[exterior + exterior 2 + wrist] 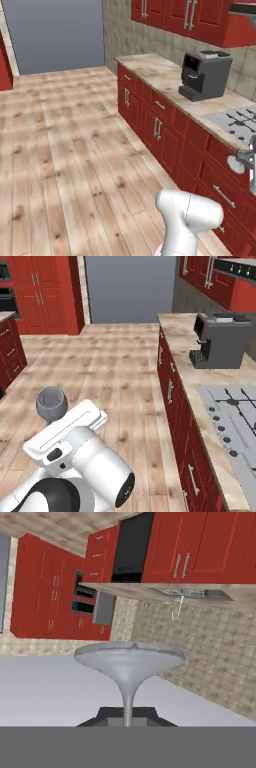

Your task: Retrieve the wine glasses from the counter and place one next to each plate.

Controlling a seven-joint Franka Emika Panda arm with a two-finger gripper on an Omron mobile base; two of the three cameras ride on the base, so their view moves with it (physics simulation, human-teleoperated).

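Note:
One wine glass (129, 662) stands right in front of the hand camera, its grey-blue foot wide and its thin stem running down between the dark tips of my gripper (128, 718), which is shut on that stem. From the right base camera the glass bowl (51, 402) sticks up over the white hand (65, 431), above the wooden floor and left of the counter (185, 346). The counter (160, 75) has a beige marbled top over red cabinets. A pale round piece with a grey stem (236, 163) shows at the right edge; I cannot tell what it is. The plates are out of view.
A grey coffee machine (205, 75) (220, 341) stands on the counter beside the gas hob (237, 120) (235, 421). Red upper cabinets (185, 15) hang above. Tall red cabinets with ovens (35, 296) line the far left. Open wooden floor (65, 150) spreads left of the counter.

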